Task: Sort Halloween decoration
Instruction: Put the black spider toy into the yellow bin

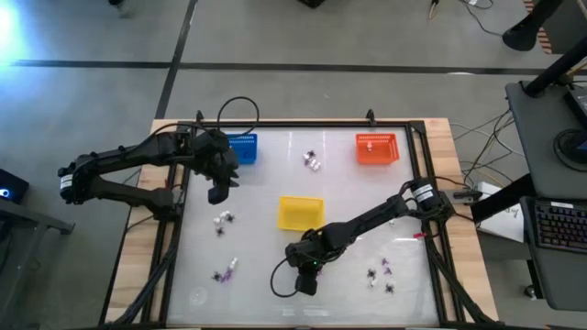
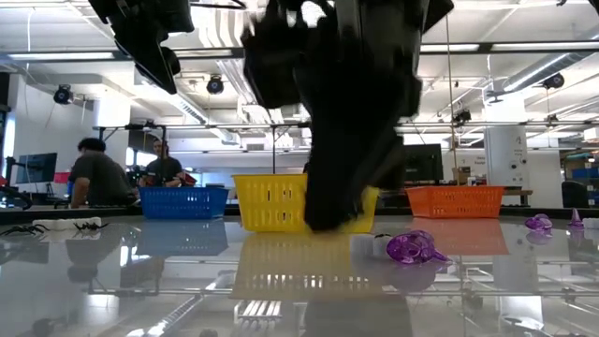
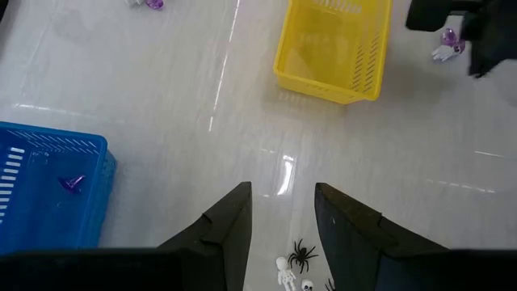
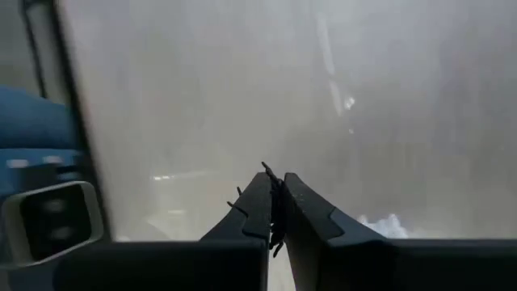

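right hand, low on the table in front of the yellow basket, pinching a black spider; left hand spread beside the blue basket; i'd lift straight, keeping the pinch firm.

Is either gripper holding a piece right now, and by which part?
The right gripper is shut on a black spider, pinched through its body with legs sticking out at the fingertips. The left gripper is open and holds nothing.
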Motion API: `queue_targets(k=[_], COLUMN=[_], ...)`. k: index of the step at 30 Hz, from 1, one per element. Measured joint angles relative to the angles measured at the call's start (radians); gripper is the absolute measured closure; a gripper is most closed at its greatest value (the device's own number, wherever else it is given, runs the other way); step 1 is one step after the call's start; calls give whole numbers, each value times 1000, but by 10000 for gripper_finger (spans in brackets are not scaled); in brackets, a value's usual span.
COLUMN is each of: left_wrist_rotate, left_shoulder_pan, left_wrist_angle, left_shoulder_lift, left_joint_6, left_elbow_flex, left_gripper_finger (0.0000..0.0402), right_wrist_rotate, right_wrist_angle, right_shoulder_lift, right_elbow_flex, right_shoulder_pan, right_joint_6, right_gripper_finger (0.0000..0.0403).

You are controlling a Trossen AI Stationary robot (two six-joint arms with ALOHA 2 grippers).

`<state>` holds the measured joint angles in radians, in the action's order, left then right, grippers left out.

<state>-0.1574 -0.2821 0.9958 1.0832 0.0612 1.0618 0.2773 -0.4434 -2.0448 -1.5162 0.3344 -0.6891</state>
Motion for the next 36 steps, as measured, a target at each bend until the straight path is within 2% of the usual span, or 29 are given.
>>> queue_targets(k=[26,36], left_wrist_rotate=[0,-1], left_shoulder_pan=[0,0], left_wrist_angle=[-1,0], left_shoulder_lift=[0,0], left_joint_6=[-3,-18], left_elbow_flex=[0,0], left_gripper_finger=[283,283], right_wrist_rotate=[-27,-15], right_wrist_angle=[14,12], right_shoulder_lift=[16,15], right_elbow_flex=[0,0], right_shoulder_pan=[-3,-4], right_joint_6=[-3,-52], right_gripper_finger=[374,373])
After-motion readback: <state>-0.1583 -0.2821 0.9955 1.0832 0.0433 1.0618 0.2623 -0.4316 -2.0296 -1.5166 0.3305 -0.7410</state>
